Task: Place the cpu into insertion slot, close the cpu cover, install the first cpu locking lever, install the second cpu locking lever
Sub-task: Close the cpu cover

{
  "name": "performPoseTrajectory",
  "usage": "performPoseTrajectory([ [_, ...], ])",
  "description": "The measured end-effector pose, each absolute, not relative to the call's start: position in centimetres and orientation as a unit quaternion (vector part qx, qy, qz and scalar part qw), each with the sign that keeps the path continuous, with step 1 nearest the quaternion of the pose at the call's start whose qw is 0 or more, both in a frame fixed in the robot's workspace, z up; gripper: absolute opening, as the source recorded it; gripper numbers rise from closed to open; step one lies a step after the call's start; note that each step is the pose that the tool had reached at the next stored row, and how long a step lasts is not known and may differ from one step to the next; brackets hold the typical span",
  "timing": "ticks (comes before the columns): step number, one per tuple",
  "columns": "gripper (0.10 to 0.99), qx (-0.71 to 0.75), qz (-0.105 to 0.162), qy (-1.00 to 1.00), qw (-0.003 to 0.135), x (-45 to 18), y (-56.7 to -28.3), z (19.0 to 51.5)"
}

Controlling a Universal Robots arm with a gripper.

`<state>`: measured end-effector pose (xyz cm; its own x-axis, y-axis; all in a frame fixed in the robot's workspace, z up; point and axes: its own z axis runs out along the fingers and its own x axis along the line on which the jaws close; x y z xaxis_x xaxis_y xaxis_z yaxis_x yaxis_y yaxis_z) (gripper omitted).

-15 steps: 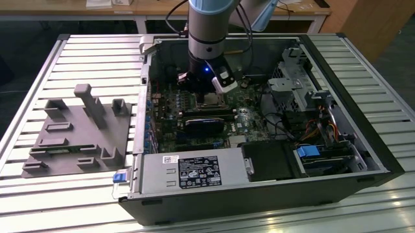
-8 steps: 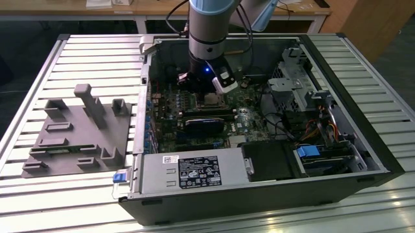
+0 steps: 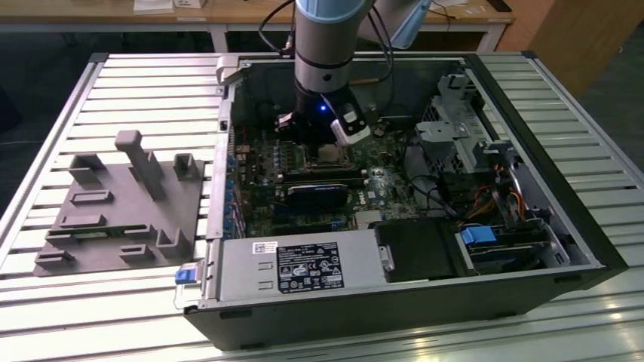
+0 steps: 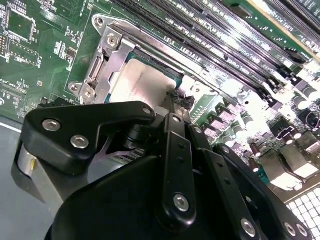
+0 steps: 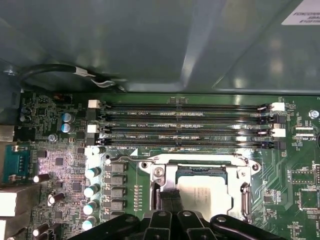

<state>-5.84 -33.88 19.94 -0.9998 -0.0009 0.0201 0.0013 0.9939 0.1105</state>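
Claw at the cpu's edge, inside the open case

The arm reaches straight down into the computer case, which lies open-side-up on the slatted tabletop. The case walls stand on all sides of it, and a grey fixture sits well apart on the exterior view's left. In the first wrist view the cpu lies flat in the insertion slot. The silver cpu cover frames it, and the grey top shows through the window. The claw has its fingertips drawn together, nothing visible between them, with the tips resting at one edge of the cpu. The room is tight: long memory slots run just beside one side of the socket, and a row of capacitors stands near another.
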Motion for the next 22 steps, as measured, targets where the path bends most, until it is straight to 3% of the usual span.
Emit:
performPoseTrajectory([
  [22, 0.106, 0.000, -0.055, -0.998, 0.015, -3.5, -33.9, 20.8],
])
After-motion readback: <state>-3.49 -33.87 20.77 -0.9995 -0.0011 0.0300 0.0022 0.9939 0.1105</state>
